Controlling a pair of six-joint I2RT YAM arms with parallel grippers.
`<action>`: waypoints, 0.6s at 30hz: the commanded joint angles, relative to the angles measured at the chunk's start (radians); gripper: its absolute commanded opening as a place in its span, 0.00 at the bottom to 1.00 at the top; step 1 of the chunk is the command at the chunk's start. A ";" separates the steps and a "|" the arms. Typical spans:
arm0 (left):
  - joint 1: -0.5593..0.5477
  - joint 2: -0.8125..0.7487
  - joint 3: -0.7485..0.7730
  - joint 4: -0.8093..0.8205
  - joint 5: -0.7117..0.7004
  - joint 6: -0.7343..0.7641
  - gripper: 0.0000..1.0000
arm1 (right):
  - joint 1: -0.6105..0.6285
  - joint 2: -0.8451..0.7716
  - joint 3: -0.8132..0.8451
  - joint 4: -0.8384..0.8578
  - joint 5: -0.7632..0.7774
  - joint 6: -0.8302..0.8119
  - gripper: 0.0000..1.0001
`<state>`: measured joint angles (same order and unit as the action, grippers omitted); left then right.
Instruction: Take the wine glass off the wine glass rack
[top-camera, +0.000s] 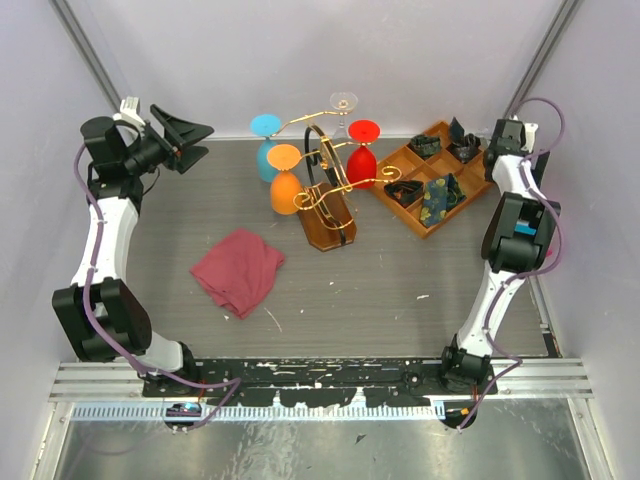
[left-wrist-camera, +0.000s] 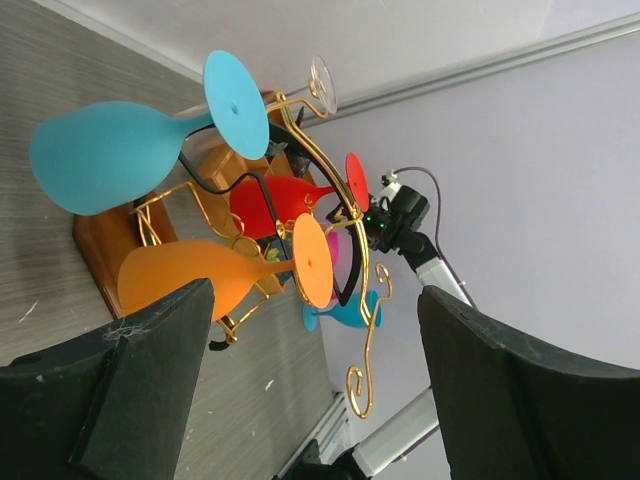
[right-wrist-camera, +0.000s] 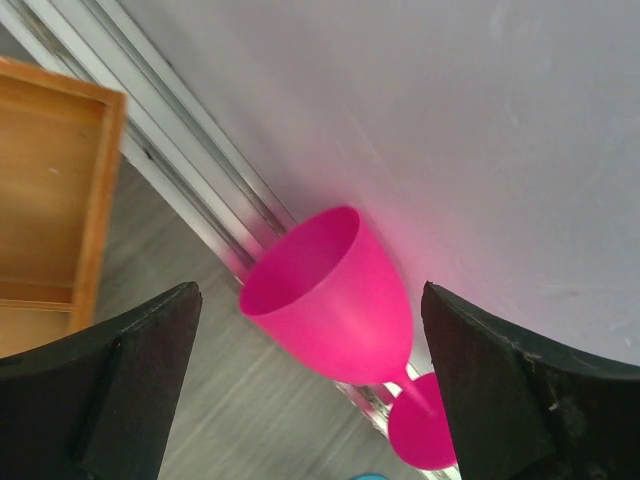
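Note:
The wine glass rack (top-camera: 325, 225) stands mid-table with gold wire arms, a dark hoop and a brown base. Several glasses hang upside down on it: blue (top-camera: 266, 150), orange (top-camera: 285, 185), red (top-camera: 361, 158) and clear (top-camera: 343, 101). My left gripper (top-camera: 197, 143) is open and empty, left of the rack and apart from it. In the left wrist view the rack (left-wrist-camera: 100, 245) fills the middle, with the orange glass (left-wrist-camera: 190, 280) nearest my left gripper (left-wrist-camera: 315, 290). My right gripper (right-wrist-camera: 310, 290) is open short of a pink glass (right-wrist-camera: 335, 300) by the wall, not touching it.
A compartmented wooden tray (top-camera: 400, 215) with dark items sits right of the rack, and it also shows in the right wrist view (right-wrist-camera: 50, 200). A red cloth (top-camera: 238, 270) lies front left. A second blue glass (left-wrist-camera: 350, 312) stands beyond the rack. The right arm (top-camera: 515, 225) rises by the right wall.

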<state>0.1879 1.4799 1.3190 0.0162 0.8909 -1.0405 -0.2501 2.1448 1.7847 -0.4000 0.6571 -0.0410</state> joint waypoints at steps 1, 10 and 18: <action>-0.006 0.004 -0.012 0.001 0.014 0.009 0.89 | -0.010 -0.004 0.065 -0.048 -0.005 -0.058 0.97; -0.015 0.029 -0.010 0.007 0.021 0.008 0.89 | -0.041 0.122 0.140 -0.127 -0.021 -0.085 0.96; -0.015 0.051 -0.006 0.016 0.023 0.002 0.90 | -0.055 0.140 0.138 -0.173 0.009 -0.083 0.97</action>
<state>0.1745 1.5188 1.3190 0.0166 0.8917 -1.0409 -0.2920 2.3028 1.8896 -0.5552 0.6407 -0.1135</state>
